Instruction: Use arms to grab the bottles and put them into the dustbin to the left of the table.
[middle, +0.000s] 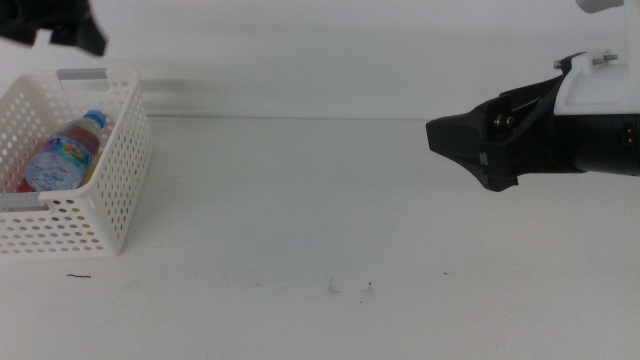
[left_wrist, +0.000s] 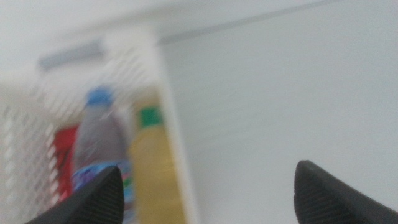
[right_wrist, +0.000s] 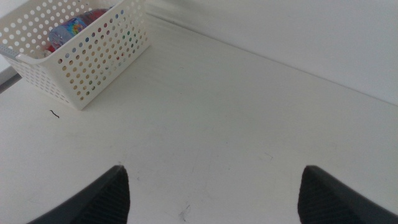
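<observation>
1. The water bottle (middle: 62, 155), yellow bottle (left_wrist: 155, 174) and red can (left_wrist: 62, 155) are being held in the dustbin (middle: 110, 190) at the bench's (middle: 320, 220) left edge.
2. The left end effector (left_wrist: 205, 193) is being held wide open, empty, above the dustbin.
3. The right end effector (right_wrist: 214, 193) is being kept spread, empty, over open bench.

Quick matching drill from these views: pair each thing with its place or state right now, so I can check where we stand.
Things:
1. water bottle
2. left gripper
3. right gripper
4. dustbin

Places or states:
A. over the table's right side
B. lying inside the basket
C. above the basket, jaws open and empty
D. on the table's left side

Pairs: 1-B, 2-C, 3-A, 4-D
</observation>
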